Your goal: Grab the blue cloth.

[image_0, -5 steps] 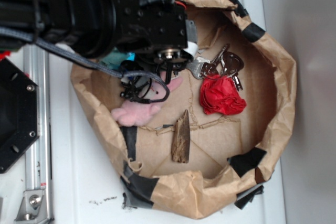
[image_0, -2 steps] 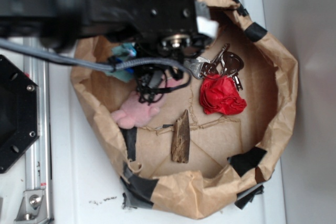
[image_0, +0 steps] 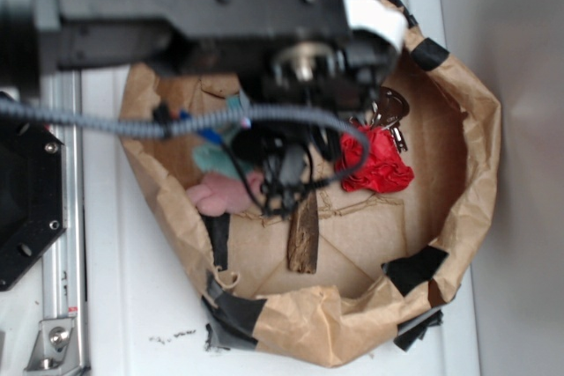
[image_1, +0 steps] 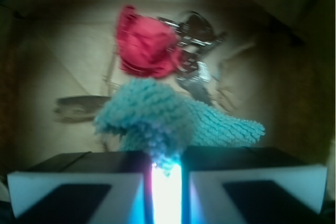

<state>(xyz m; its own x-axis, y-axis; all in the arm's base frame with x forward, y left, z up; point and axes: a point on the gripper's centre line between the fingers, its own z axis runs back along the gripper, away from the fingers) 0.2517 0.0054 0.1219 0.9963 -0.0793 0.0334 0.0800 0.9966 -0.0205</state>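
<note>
Exterior view: the black robot arm (image_0: 185, 6) fills the upper left and centre of the frame, hanging over a brown paper bag (image_0: 467, 173) with rolled-down walls patched in black tape, which takes up most of the middle. Inside the bag, the blue cloth (image_0: 216, 158) shows left of centre, partly hidden under the arm's cables, with a pink plush toy (image_0: 220, 195) just below it. A red paper wad (image_0: 379, 165) lies right of centre, a wood piece (image_0: 304, 233) below the middle, and keys (image_0: 388, 112) above the wad. In the wrist view the gripper (image_1: 167, 174) at the bottom edge is pinched narrow on the blue cloth (image_1: 168, 116), which bunches just above its white pads (image_1: 73, 184).
</note>
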